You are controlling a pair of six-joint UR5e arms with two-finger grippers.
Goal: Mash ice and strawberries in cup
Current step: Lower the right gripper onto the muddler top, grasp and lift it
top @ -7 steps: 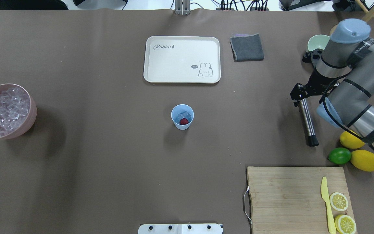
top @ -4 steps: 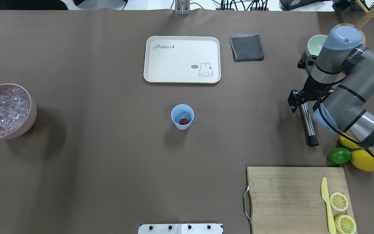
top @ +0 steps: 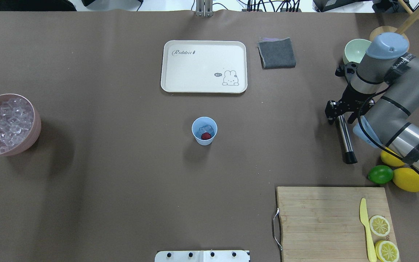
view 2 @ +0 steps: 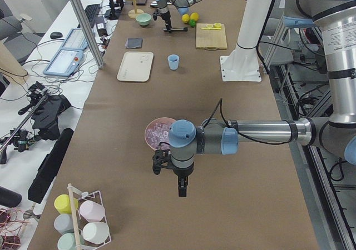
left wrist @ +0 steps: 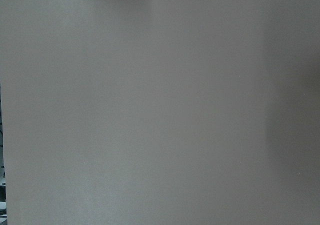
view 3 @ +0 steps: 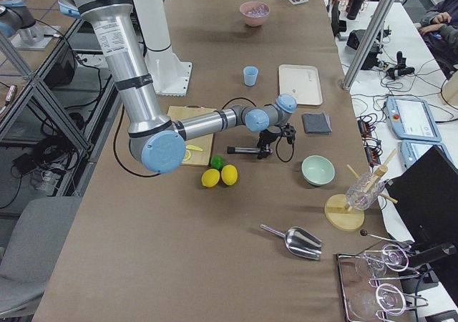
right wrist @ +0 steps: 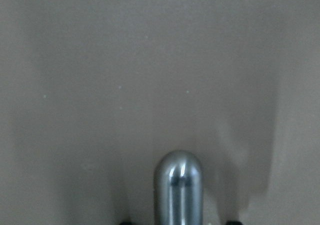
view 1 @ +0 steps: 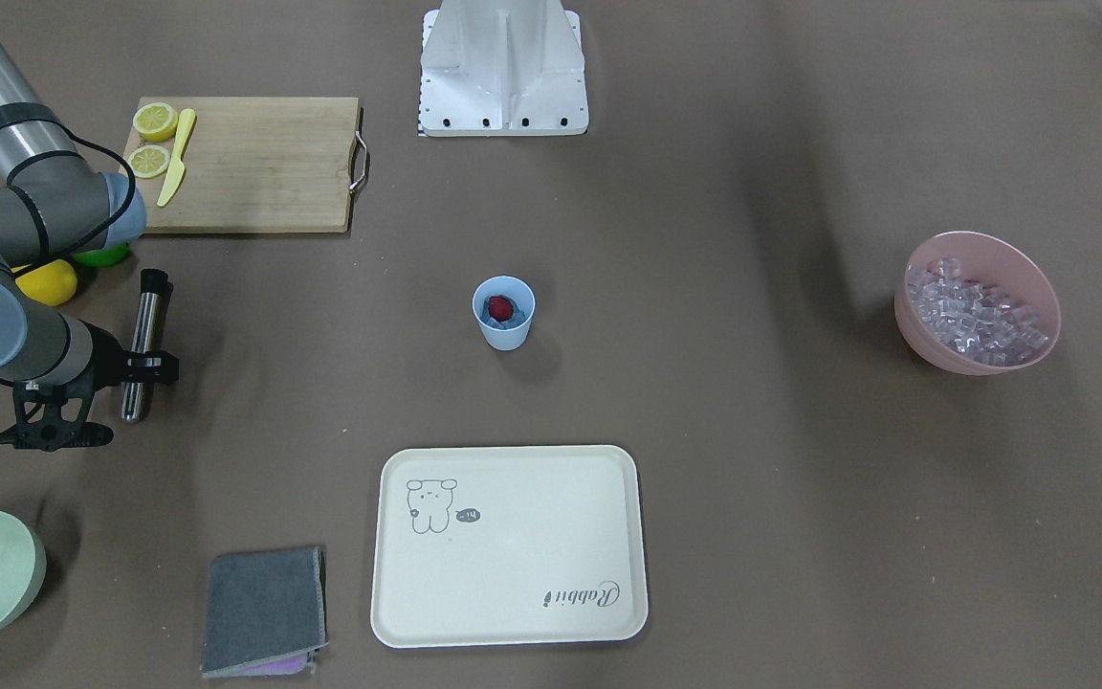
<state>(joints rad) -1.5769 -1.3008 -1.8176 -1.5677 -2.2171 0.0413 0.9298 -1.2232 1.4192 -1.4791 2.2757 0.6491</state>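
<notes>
- right gripper (top: pixel 338 113) has shifted slightly at the far end of the steel muddler (top: pixel 344 140), table's right, jaws astride it, unclamped.
- left gripper (view 2: pixel 182 184): empty; cannot tell if open or closed.
- cup (top: pixel 204 141), mid-table, holds strawberry (top: pixel 206 136) and ice (top: pixel 206 128).

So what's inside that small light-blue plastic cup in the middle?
Inside the cup: a small red strawberry with clear glossy ice cubes. Its bottom beneath them is hidden.
</notes>
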